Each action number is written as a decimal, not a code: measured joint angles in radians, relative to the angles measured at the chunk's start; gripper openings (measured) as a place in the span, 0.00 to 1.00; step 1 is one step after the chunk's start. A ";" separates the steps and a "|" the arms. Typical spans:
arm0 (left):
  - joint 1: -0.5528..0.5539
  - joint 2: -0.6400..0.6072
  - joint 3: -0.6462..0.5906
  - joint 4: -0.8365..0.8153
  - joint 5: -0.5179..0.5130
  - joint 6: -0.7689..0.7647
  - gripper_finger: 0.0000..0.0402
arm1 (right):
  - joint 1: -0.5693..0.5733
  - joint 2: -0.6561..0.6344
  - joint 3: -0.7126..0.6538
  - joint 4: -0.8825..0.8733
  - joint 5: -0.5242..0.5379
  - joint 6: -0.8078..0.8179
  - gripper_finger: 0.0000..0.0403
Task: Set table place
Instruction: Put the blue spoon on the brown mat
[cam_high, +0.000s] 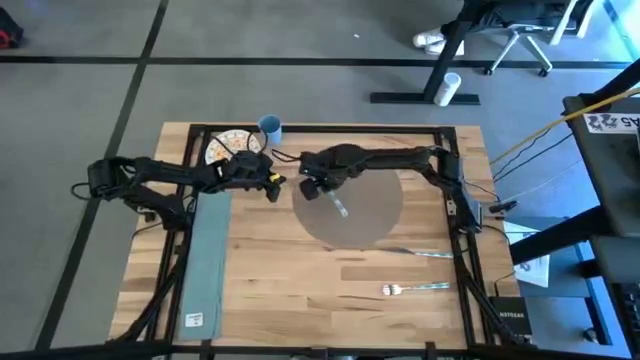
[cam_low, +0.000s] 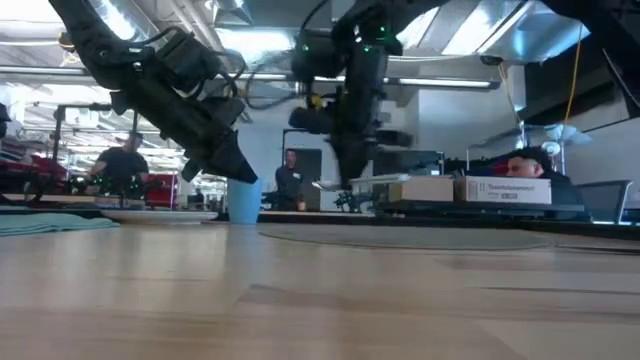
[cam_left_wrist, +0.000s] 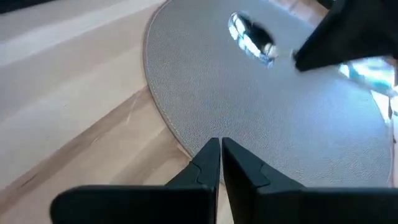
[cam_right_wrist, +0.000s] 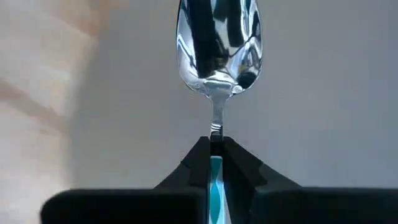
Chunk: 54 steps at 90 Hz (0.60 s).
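Spoon (cam_right_wrist: 219, 46) in the right tool (cam_right_wrist: 215, 146): its two fingers are pinched on the neck just below the bowl, and the bowl hangs above the grey round placemat (cam_high: 352, 205). In the high view the right tool (cam_high: 322, 188) sits over the mat's left part, with the spoon (cam_high: 340, 207) slanting down from it; the low view suggests the spoon is clear of the mat, though the angle is too flat to be sure.

The left tool (cam_left_wrist: 220, 152) hovers at the mat's left edge with its fingers pressed together and nothing between them. In the high view the left tool (cam_high: 272, 183) lies just beside the right arm's wrist, so the two are close.

The placemat lies on the desk (cam_high: 300, 290), toward its far middle. Behind the left arm stand a patterned plate (cam_high: 226, 145) and a blue cup (cam_high: 270, 128), a teal napkin (cam_high: 207, 255) runs down the desk's left side, and a knife (cam_high: 420, 253) and a fork (cam_high: 415, 288) lie near the mat's right, toward the front.

The step in hand looks like carrying the spoon to its spot in the setting. To do it well, the right arm should keep the pinch firm, since a grip on the thin neck lets the bowl swing, travel level above the mat, and lower the spoon flat before spreading its fingers. The left arm is best kept out of that path.
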 joint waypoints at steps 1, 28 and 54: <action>0.000 0.000 0.000 0.000 0.000 0.002 0.00 | 0.001 0.000 -0.002 -0.011 0.002 0.000 0.01; 0.000 0.000 0.000 -0.013 0.000 0.016 0.00 | 0.003 -0.025 -0.051 -0.203 0.073 0.020 0.01; 0.000 0.000 0.000 -0.017 -0.001 0.021 0.00 | 0.018 -0.237 -0.178 -0.193 0.132 0.049 0.01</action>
